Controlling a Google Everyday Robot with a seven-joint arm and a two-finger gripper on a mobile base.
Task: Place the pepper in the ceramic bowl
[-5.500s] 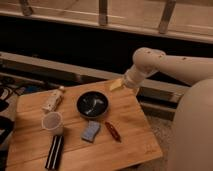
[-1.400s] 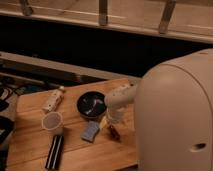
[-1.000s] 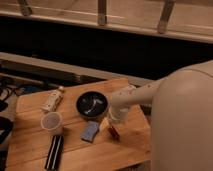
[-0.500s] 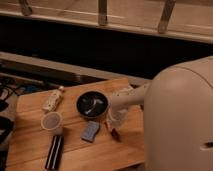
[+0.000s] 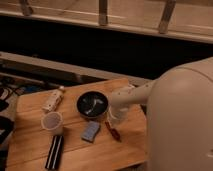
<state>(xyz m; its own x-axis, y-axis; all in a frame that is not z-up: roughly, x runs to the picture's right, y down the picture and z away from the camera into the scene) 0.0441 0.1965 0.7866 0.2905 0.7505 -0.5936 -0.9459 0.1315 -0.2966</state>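
The pepper (image 5: 113,131) is a slim dark-red thing lying on the wooden table (image 5: 35,105), just right of the blue-grey sponge (image 5: 91,131). The ceramic bowl (image 5: 92,104) is round and glossy black with pale streaks inside, near the table's middle. My gripper (image 5: 113,119) hangs at the end of the pale arm directly over the pepper's upper end, just right of the bowl. The arm's bulk hides the table's right side.
A small pale cup (image 5: 52,122) stands left of the sponge. A pale bottle-like thing (image 5: 53,99) lies at the back left. A black flat bar (image 5: 54,151) lies at the front left. The table's front edge is close below. A dark ledge and railing run behind.
The arm swung in from the back right and came down over the pepper. In the last second the gripper has stayed low at the pepper; the pepper, bowl and sponge have not moved.
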